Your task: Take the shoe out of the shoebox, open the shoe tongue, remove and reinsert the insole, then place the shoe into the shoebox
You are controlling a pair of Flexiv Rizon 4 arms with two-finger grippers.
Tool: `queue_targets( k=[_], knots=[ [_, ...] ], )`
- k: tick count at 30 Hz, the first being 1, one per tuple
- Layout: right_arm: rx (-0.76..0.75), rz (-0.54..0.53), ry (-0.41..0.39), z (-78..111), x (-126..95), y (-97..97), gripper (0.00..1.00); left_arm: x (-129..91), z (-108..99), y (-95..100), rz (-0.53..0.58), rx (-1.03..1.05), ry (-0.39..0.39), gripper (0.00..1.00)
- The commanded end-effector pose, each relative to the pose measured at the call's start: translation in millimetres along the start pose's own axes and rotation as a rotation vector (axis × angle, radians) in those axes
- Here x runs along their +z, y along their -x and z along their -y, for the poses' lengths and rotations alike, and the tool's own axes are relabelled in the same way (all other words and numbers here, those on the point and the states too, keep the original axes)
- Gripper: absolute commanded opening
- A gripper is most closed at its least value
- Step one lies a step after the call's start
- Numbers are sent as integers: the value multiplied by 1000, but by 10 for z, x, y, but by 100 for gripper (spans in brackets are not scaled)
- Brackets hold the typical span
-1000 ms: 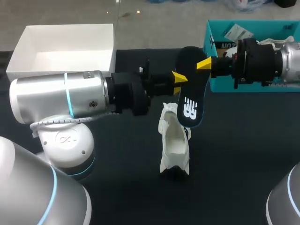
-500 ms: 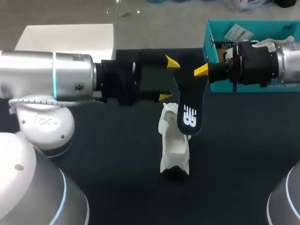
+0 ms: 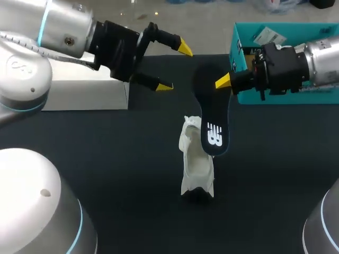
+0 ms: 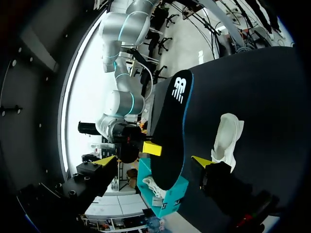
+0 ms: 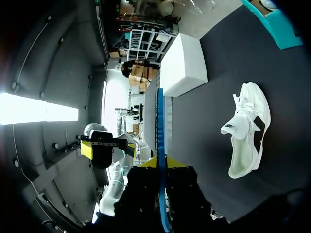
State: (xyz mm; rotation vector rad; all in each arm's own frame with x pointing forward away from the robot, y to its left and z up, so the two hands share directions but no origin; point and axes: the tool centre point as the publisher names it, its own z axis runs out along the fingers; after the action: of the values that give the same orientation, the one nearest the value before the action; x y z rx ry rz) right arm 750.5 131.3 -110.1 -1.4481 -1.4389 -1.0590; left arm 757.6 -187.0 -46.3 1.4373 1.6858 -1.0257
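Note:
The white shoe [image 3: 196, 164] lies on the dark table, opening upward; it also shows in the wrist views [image 4: 227, 141] [image 5: 248, 131]. The black insole [image 3: 211, 116] with a white logo hangs above the shoe, its lower end near the shoe's opening. My right gripper [image 3: 224, 82] is shut on the insole's upper end; in its own view the insole [image 5: 160, 131] runs edge-on out from between the fingers of the right gripper [image 5: 163, 162]. My left gripper [image 3: 175, 67] is open and empty, up and to the left of the insole [image 4: 170, 131]. The left gripper [image 4: 154, 160] faces the insole's flat side.
The teal shoebox [image 3: 236, 53] stands at the back right, behind my right gripper, with paper inside. A white box [image 3: 85, 90] sits at the back left, under my left arm. The dark table [image 3: 116, 174] spreads around the shoe.
My left gripper let go of the insole, opened wide and drew back up and to the left. The right gripper kept its grip; the insole's lower end swung slightly toward the shoe.

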Motion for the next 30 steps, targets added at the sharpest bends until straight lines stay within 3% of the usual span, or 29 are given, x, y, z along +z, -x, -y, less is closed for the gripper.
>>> queue_targets(
  k=[1,12,16,21,30],
  knots=[
    [4,-8,2,-41,53,2,0,120,-75,127,-206,-26,5,100],
    [22,-23,-4,-38,66,106,0,120,-75,127,-206,-26,5,100],
    [7,-9,-25,-104,90,137,0,63,-67,246,-354,120,47,100],
    [8,-35,-25,-169,150,141,0,85,-88,395,-537,226,-23,100],
    [6,-71,12,-277,229,70,0,191,-190,540,-814,345,-74,100]
  ],
)
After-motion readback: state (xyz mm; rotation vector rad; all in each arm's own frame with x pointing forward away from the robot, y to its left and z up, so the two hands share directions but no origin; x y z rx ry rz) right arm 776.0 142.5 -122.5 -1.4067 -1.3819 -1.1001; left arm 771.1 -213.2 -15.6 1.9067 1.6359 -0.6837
